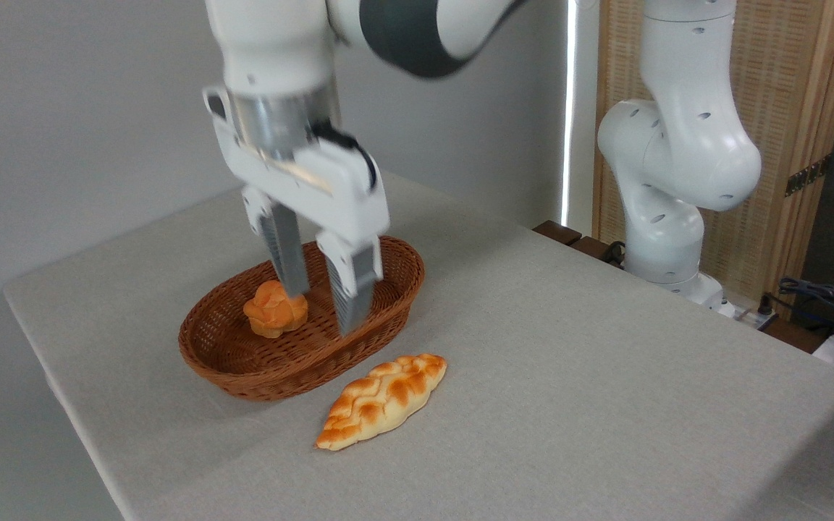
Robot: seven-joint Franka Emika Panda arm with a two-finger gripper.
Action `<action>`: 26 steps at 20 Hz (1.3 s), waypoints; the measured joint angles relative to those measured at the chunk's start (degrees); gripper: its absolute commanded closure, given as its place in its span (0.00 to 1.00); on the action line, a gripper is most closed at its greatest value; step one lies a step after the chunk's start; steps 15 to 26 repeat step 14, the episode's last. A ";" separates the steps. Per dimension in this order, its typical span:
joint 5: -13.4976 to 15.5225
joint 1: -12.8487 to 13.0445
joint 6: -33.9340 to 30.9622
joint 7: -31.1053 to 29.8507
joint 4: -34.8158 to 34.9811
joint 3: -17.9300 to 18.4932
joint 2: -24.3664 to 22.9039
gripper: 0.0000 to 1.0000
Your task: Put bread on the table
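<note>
The table (569, 376), a large rectangle with a light grey-beige fabric-like surface, is filling most of the frame, with its left corner lying near the left side of the picture. The white robot arm (677, 152) is standing on its base beyond the table's far right edge and is reaching over the top of the frame toward the left part of the surface. An oval brown wicker basket (243, 373) is sitting toward the table's left corner, well in from every edge. The bread (382, 400), a long braided golden-brown loaf, is lying flat on the table just beside the basket's near rim, outside it and apart from the claw. The gripper (323, 311) is hanging above the basket with its two fingers pointing down, spread apart and holding nothing. One finger is overlapping the top of the small round orange-brown bun (274, 311) resting inside the basket; contact cannot be determined. Nothing is lying between the loaf and the table's near edge. Cables (822, 297) are lying beyond the far right edge.
</note>
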State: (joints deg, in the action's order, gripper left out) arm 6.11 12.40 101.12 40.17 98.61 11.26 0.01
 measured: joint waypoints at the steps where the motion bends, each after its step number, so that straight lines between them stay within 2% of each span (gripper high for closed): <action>1: 0.00 0.02 -0.01 0.00 -0.75 -0.40 -0.23 0.00; 7: -0.23 0.07 0.10 0.02 -1.36 -1.19 0.52 0.00; 10: -2.55 0.09 0.10 0.09 -1.37 -1.96 0.94 0.00; 14: -3.73 0.10 0.10 0.09 -1.45 -2.52 0.92 0.00; 26: -3.73 0.10 0.10 0.09 -1.45 -2.52 0.92 0.00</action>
